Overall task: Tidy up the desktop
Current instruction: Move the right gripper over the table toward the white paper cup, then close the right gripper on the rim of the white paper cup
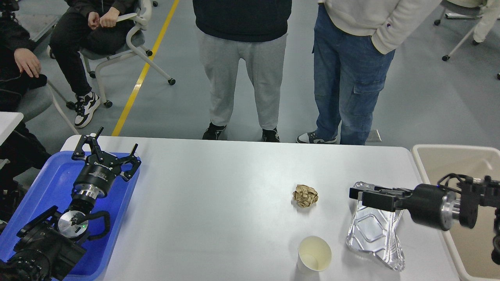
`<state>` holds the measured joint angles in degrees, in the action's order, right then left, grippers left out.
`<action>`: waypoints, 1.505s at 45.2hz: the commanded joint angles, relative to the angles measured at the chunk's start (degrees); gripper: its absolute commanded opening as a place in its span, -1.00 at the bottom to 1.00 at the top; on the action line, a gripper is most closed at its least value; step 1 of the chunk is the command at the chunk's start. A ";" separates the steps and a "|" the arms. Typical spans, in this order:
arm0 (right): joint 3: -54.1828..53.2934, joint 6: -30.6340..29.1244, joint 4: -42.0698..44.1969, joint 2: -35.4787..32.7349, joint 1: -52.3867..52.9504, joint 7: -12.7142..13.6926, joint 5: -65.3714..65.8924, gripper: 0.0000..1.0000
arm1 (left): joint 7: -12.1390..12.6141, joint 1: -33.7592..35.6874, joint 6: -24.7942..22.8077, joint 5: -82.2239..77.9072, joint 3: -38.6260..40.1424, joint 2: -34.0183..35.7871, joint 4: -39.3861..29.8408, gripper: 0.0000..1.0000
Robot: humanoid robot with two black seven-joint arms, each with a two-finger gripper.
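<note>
The white counter [218, 203] fills most of your view, running from the blue tray [117, 218] at its left end to the beige bin [437, 156] at its right end. Your left end effector [104, 147] hangs over the far part of the tray with its fingers spread wide apart, nothing between them. Your right end effector [357, 194] reaches in from the right — it sits above the far end of the foil tray [373, 234]. From this side-on angle you cannot tell whether its fingers are apart, together or gripping the foil's rim.

Three things lie on the right half of the counter. The crumpled paper ball [305, 195] rests near the middle, just left of the right end effector and apart from it. The paper cup [314, 254] stands upright near the front edge, nearer than the ball, its mouth open upward. The foil tray is bent and flattened, lying just right of the cup and apart from it.

Beyond the far edge, two people [297, 70] stand facing the counter — others sit on chairs [129, 43] at far left.
</note>
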<state>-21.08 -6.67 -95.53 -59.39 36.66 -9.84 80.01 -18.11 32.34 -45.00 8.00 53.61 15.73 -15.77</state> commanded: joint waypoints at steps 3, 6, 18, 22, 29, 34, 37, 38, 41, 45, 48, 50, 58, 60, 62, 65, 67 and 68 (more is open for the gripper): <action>17.47 0.78 0.17 6.74 16.42 -0.26 5.93 0.96 | 0.00 0.00 0.00 0.00 0.00 0.01 -0.05 1.00; 18.35 1.39 0.61 8.24 17.22 -0.18 9.45 0.97 | 0.00 0.00 0.00 0.00 0.00 0.01 0.04 1.00; 24.94 2.18 1.31 9.82 17.13 -0.18 11.74 1.00 | 0.00 0.00 0.00 0.00 0.00 0.01 -0.05 1.00; 26.00 3.32 2.89 10.88 16.26 -0.18 15.69 0.99 | 0.00 0.00 0.00 0.00 0.00 -0.08 0.04 1.00; 28.11 5.96 5.35 12.98 14.94 -0.18 18.51 0.99 | 0.00 0.00 0.00 0.00 0.00 0.01 0.04 1.00; 28.28 6.23 7.81 15.89 14.41 -0.18 18.60 0.99 | 0.00 0.00 0.00 0.00 0.00 -0.08 -0.05 1.00; 28.20 6.32 8.61 16.33 14.06 -0.18 18.69 0.99 | 0.00 0.00 0.00 -0.09 0.00 -0.08 -0.05 1.00; 28.28 6.32 8.78 16.50 13.97 -0.18 18.60 0.99 | 0.00 0.00 0.00 0.00 0.00 -0.08 -0.05 1.00; 28.28 6.32 9.05 16.94 13.71 -0.18 18.69 0.99 | 0.00 0.00 0.00 -0.09 0.00 -0.08 0.04 1.00; 28.20 6.32 9.48 17.21 13.53 -0.18 18.69 0.99 | 0.00 0.00 0.00 0.00 0.00 0.01 0.04 1.00; 28.11 6.58 11.24 17.38 13.27 -0.18 18.69 0.98 | 0.00 0.00 0.00 0.00 0.00 -0.08 0.04 1.00; 28.11 6.84 11.24 17.99 13.09 -0.26 18.60 0.98 | 0.00 0.00 0.00 0.00 0.00 0.01 0.04 1.00; 28.28 7.98 12.30 18.88 11.95 -0.26 18.78 0.96 | 0.00 0.00 0.00 0.00 0.00 0.01 0.04 1.00; 28.28 8.33 12.39 18.88 11.95 -0.26 18.78 0.95 | 0.00 0.00 0.00 -0.09 0.00 0.01 -0.05 1.00; 28.37 8.42 12.47 18.88 11.86 -0.26 18.78 0.95 | 0.00 0.00 0.00 0.00 0.00 0.01 -0.05 1.00; 28.37 8.51 12.65 18.88 11.51 -0.26 18.78 0.93 | 0.00 0.00 0.00 0.00 0.00 0.01 -0.05 1.00; 28.29 8.51 12.65 18.88 11.07 -0.26 18.78 0.86 | 0.00 0.00 0.00 0.00 0.00 -0.08 0.04 1.00; 28.28 8.51 12.65 18.88 10.98 -0.26 18.78 0.85 | 0.00 0.00 0.00 0.00 0.00 0.01 -0.05 1.00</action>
<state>7.15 1.14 -83.81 -41.02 48.89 -10.09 98.67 -18.11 32.34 -45.00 7.99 53.61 15.71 -15.76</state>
